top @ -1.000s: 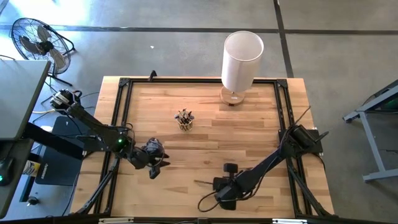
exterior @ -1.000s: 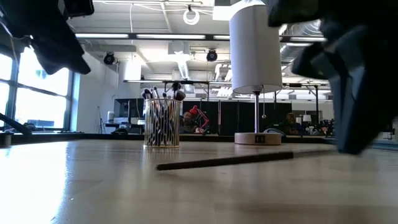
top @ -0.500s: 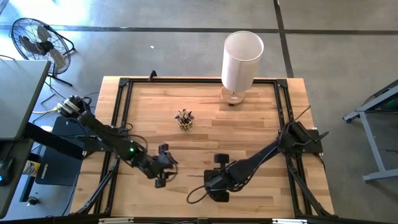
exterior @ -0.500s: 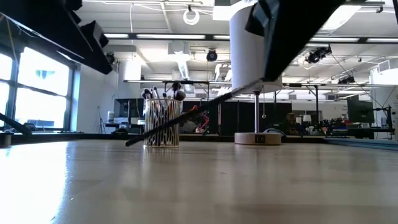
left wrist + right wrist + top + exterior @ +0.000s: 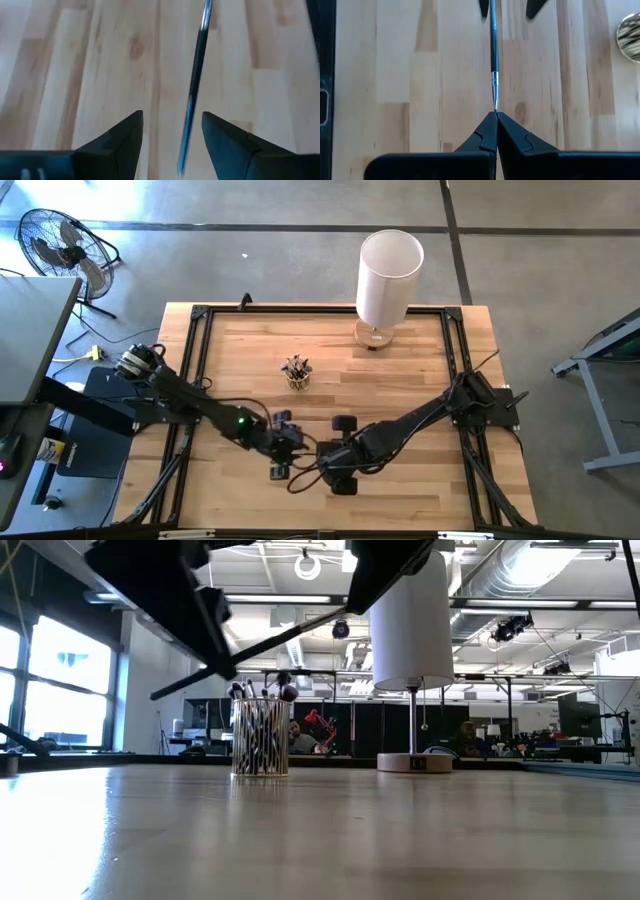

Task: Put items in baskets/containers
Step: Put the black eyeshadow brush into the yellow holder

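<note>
Right wrist view: your right gripper (image 5: pixel 495 116) has its fingers pressed together on the tip end of one makeup brush (image 5: pixel 493 55), pinching it. The brush's long axis runs straight out ahead of the fingers, toward the left gripper (image 5: pixel 506 7), whose two fingertips sit either side of the far end.

Left wrist view confirms it: left gripper (image 5: pixel 172 131) is spread, and the brush (image 5: pixel 194 92) passes between the fingers without touching either, as far as you can tell; it's blurred there.

High view: both grippers meet at the table's front centre, left gripper (image 5: pixel 283 442) and right gripper (image 5: pixel 330 461) near each other. The brush between them is too thin to make out.

The wire cup (image 5: pixel 297 372), already holding other brushes, stands farther back on the table, behind the left gripper and well apart from both. The left arm looks nearer to it.

Low view: brush (image 5: pixel 250 650) is in the air, tilted, above the cup (image 5: pixel 260 737).

Judgement: looks like a handover. The brush needs standing upright before it goes in.
</note>
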Action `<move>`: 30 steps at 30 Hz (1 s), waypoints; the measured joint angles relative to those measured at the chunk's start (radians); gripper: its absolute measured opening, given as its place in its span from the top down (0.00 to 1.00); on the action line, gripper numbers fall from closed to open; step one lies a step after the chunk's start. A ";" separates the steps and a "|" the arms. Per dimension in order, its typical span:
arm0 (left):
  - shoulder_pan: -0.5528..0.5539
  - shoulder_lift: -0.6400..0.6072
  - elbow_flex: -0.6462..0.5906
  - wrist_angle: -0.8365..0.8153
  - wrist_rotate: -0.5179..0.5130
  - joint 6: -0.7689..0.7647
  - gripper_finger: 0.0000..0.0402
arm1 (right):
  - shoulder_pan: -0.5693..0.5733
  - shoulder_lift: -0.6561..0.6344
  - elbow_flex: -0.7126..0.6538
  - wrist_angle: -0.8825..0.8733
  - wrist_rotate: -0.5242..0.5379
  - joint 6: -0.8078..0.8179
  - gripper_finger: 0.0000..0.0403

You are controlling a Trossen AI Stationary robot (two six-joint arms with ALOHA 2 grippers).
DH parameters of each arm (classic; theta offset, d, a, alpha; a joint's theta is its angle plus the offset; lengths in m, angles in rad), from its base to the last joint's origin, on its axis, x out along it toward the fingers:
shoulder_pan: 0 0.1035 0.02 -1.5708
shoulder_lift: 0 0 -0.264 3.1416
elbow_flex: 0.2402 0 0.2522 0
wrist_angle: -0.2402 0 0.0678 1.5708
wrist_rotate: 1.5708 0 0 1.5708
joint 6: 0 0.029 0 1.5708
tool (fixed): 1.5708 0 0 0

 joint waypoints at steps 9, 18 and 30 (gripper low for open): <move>0.057 0.024 0.068 -0.017 0.068 0.083 0.51 | -0.022 0.000 0.004 0.005 0.001 -0.030 1.00; 0.071 0.036 0.068 -0.007 0.084 0.108 0.51 | -0.026 0.000 0.006 0.040 0.021 -0.058 1.00; 0.071 0.036 0.067 0.100 0.076 0.108 0.51 | -0.026 -0.001 0.006 0.067 0.076 -0.069 1.00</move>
